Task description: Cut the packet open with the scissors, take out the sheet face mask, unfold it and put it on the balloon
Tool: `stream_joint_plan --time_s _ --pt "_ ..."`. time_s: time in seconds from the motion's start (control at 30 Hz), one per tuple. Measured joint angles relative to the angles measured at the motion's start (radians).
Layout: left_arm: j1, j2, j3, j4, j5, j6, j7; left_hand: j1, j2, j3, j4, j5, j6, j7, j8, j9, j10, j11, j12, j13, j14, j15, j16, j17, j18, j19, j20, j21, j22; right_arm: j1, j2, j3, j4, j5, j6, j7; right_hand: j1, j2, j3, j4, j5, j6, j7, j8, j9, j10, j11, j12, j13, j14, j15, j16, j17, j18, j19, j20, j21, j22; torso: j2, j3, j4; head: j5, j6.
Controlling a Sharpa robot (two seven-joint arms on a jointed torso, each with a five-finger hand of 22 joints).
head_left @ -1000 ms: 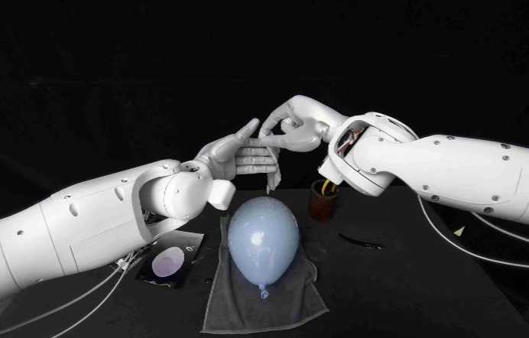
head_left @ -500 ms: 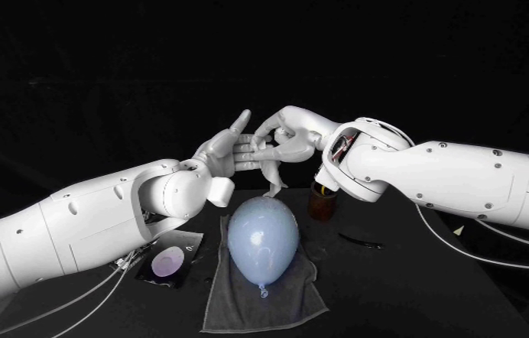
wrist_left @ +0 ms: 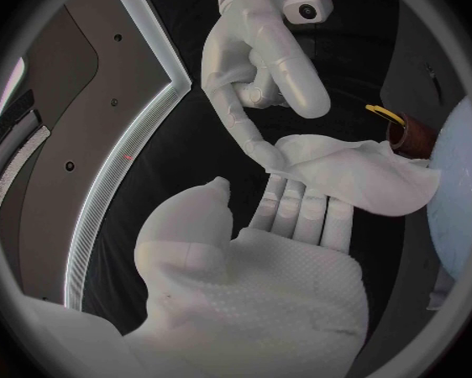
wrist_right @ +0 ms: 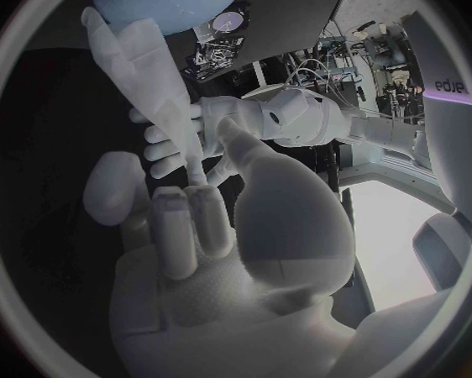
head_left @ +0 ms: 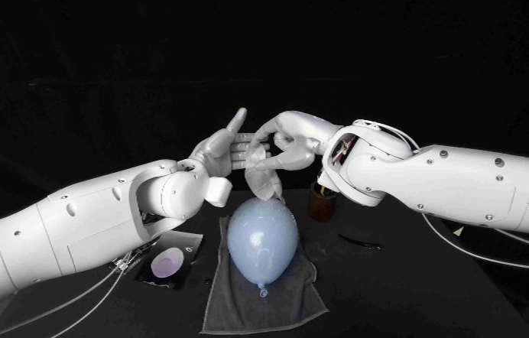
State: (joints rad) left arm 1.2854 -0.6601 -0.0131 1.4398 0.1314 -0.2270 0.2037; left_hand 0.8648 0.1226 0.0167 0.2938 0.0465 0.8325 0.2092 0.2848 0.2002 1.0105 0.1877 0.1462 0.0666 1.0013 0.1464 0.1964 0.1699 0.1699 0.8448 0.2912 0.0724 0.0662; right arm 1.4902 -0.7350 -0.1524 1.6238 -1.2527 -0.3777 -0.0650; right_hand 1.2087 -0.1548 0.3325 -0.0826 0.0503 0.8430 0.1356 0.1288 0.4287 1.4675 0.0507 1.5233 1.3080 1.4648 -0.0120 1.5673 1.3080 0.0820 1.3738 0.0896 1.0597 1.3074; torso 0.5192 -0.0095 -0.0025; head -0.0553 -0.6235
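While just above the balloon [head_left: 262,238], sheet mask [head_left: 262,176] in the right hand [head_left: 289,138] fingers' pinch, left hand [head_left: 229,153] open-fingered against it.

Balloon [head_left: 262,235] smooth and glossy; towel [head_left: 281,303] matt cloth.

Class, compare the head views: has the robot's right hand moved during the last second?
Yes. The right hand, pinching the sheet mask, has sunk slightly toward the balloon and nearer the left hand.

Black table [head_left: 424,296], grey towel [head_left: 235,309], packet [head_left: 167,262], cup [head_left: 322,207]
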Motion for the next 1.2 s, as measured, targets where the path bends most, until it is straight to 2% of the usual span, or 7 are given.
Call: stream_joint_plan --time_s 0.2,0.43,0.77,0.87,0.93,1.07,1.2 --pt "0.0 0.0 0.0 0.001 -0.019 0.005 0.0 0.029 0.008 -0.03 0.0 0.0 0.004 0.003 0.0 -0.001 0.002 0.001 0.0 0.0 -0.015 0.004 0.005 0.004 0.0 0.021 -0.005 0.017 0.008 -0.001 -0.001 0.0 0.004 -0.072 0.001 -0.019 0.06 0.035 0.011 -0.019 0.0 0.016 -0.016 0.0 -0.005 0.001 -0.01 0.015 0.0 0.002 -0.014 0.0 -0.001 0.0 0.012 -0.012 0.019 0.0 0.0 -0.0001 0.0003 -0.001 0.0" --pt "0.0 -0.002 0.0 0.001 -0.036 0.019 0.001 0.09 0.0 -0.064 0.0 0.0 0.004 0.003 0.0 -0.007 -0.003 0.005 0.0 -0.001 -0.036 0.01 0.005 0.005 -0.001 0.028 -0.005 0.023 0.008 -0.002 -0.003 0.0 0.005 -0.127 0.001 -0.048 0.069 0.043 0.012 -0.027 0.0 0.016 -0.016 -0.007 -0.012 -0.003 -0.013 0.016 0.0 0.0 -0.015 -0.001 -0.001 0.0 0.015 -0.015 0.023 0.001 0.0 -0.0001 0.0 -0.001 0.0" --pt "0.0 -0.004 0.0 0.002 -0.05 0.042 0.0 0.109 0.003 -0.072 0.0 0.0 0.001 0.001 -0.005 -0.01 -0.003 0.006 0.0 -0.001 -0.037 0.011 0.001 0.006 -0.001 0.031 -0.009 0.027 0.007 -0.002 -0.005 0.001 0.004 -0.195 0.002 -0.095 0.085 0.059 0.022 -0.039 0.0 0.03 -0.022 -0.009 -0.02 0.001 -0.017 0.015 -0.001 0.002 -0.02 -0.003 0.0 0.0 0.019 -0.02 0.038 0.001 0.0 -0.0002 0.0001 -0.001 -0.003" --pt "0.0 -0.005 0.0 -0.001 -0.053 0.046 -0.001 0.114 0.008 -0.075 -0.002 0.0 0.001 0.001 -0.005 -0.01 -0.003 0.006 0.0 -0.001 -0.037 0.011 -0.004 0.006 -0.001 0.031 -0.009 0.027 0.007 -0.002 -0.017 0.001 0.014 -0.196 -0.005 -0.095 0.085 0.059 0.027 -0.04 0.0 0.074 -0.009 0.003 -0.021 0.0 -0.016 0.016 -0.001 0.002 -0.02 -0.002 0.0 0.0 0.021 -0.018 0.038 0.0 0.0 -0.0001 0.0002 -0.002 -0.004" --pt "0.0 -0.007 0.0 -0.006 -0.054 0.048 0.0 0.119 0.007 -0.079 0.002 0.0 0.002 0.002 -0.004 -0.007 -0.003 0.006 0.0 -0.001 -0.041 0.011 -0.004 0.006 -0.001 0.031 -0.009 0.027 0.007 -0.002 -0.029 0.001 0.02 -0.19 -0.014 -0.09 0.089 0.063 0.037 -0.038 0.0 0.095 -0.002 0.006 -0.024 -0.003 -0.006 0.021 -0.001 0.002 -0.02 0.0 0.0 0.0 0.025 -0.014 0.038 0.0 0.0 0.0 0.0002 -0.002 -0.005" --pt "0.0 -0.015 0.0 -0.026 -0.06 0.05 0.005 0.135 0.01 -0.087 0.001 0.0 0.002 0.002 -0.004 -0.009 -0.006 0.009 0.0 -0.001 -0.046 0.013 -0.009 0.006 -0.001 0.031 -0.009 0.027 0.004 -0.002 -0.06 0.0 0.043 -0.158 -0.044 -0.066 0.081 0.071 0.045 -0.039 0.0 0.117 0.007 0.012 -0.028 -0.001 -0.004 0.024 0.0 0.0 -0.011 0.0 0.0 0.0 0.025 -0.014 0.038 0.0 0.0 0.0002 0.0001 -0.002 -0.007" --pt "0.0 -0.029 0.0 -0.042 -0.063 0.05 0.013 0.16 0.014 -0.097 -0.003 0.0 0.002 0.002 -0.004 -0.01 -0.006 0.009 0.0 -0.001 -0.048 0.015 -0.015 0.006 -0.001 0.031 -0.009 0.027 0.003 -0.005 -0.087 0.0 0.072 -0.12 -0.073 -0.026 0.081 0.071 0.053 -0.039 0.0 0.144 0.006 0.014 -0.033 -0.003 0.001 0.024 0.0 0.0 -0.011 0.0 0.0 -0.001 0.028 -0.011 0.038 0.0 0.0 0.0002 0.0001 -0.003 -0.011"
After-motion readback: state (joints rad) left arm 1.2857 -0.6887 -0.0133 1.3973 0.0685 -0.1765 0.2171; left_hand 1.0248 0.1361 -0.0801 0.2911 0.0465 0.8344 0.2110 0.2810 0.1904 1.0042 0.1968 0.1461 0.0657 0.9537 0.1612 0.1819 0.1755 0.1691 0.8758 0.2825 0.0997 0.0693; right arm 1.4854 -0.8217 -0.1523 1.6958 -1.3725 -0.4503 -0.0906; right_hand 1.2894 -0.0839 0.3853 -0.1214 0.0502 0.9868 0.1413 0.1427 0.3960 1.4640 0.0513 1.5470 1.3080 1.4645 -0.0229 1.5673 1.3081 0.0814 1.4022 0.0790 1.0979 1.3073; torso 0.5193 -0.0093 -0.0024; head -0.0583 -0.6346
